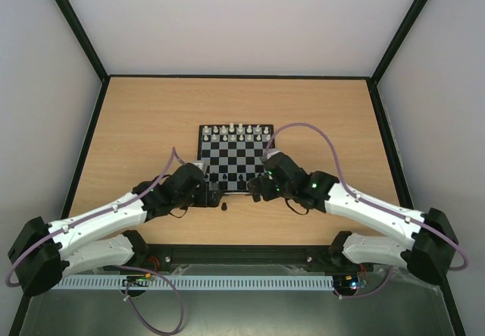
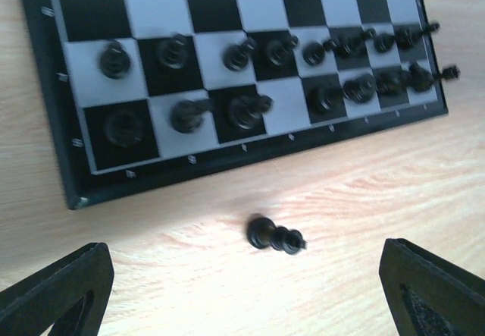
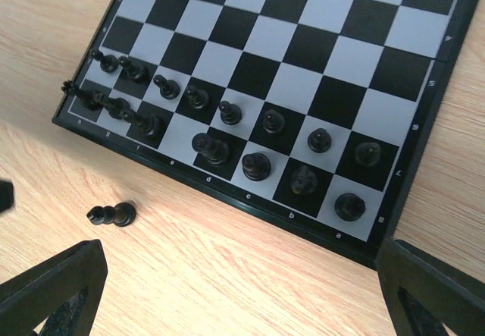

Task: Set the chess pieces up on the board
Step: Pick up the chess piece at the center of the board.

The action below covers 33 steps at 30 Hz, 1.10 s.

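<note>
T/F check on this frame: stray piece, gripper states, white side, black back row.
1. A black piece stands upright on the table, off the board. True.
2. Both grippers are shut on pieces. False: the left gripper and the right gripper are open and hold nothing.
3. The white pieces stand in the board's two far rows. True.
4. The nearest row of black pieces is full. False: one square in it has no piece.
</note>
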Each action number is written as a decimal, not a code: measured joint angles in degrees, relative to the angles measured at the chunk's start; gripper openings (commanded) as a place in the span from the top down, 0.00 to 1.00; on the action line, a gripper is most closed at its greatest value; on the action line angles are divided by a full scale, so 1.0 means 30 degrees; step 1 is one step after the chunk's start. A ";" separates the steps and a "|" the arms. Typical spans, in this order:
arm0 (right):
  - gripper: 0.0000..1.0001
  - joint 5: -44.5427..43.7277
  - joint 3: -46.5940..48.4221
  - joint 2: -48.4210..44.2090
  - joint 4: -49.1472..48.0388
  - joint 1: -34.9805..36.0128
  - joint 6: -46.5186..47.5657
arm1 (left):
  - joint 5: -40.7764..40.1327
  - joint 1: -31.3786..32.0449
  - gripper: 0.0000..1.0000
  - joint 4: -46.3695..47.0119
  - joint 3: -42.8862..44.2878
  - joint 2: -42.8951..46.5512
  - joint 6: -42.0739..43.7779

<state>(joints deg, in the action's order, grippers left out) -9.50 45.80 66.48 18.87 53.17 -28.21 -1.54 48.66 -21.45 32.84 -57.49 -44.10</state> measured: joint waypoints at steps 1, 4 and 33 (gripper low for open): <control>0.01 -0.0095 -0.0284 -0.0503 -0.0095 -0.0029 -0.0160 | -0.0007 0.0321 0.01 -0.0073 0.0197 -0.0277 -0.0007; 0.02 -0.0357 -0.1042 -0.1625 -0.0423 -0.0175 -0.0474 | -0.0044 0.1333 0.01 -0.0204 0.0619 -0.1341 -0.0058; 0.02 -0.0510 -0.3009 -0.3701 -0.1260 -0.0488 -0.1049 | -0.2987 0.5027 0.52 -0.1406 0.4116 -0.8029 -0.0750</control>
<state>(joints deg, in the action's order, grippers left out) -11.03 36.77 55.37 15.09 51.70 -31.35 -10.50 63.75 -25.67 45.19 -81.58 -46.35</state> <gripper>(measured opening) 0.989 0.573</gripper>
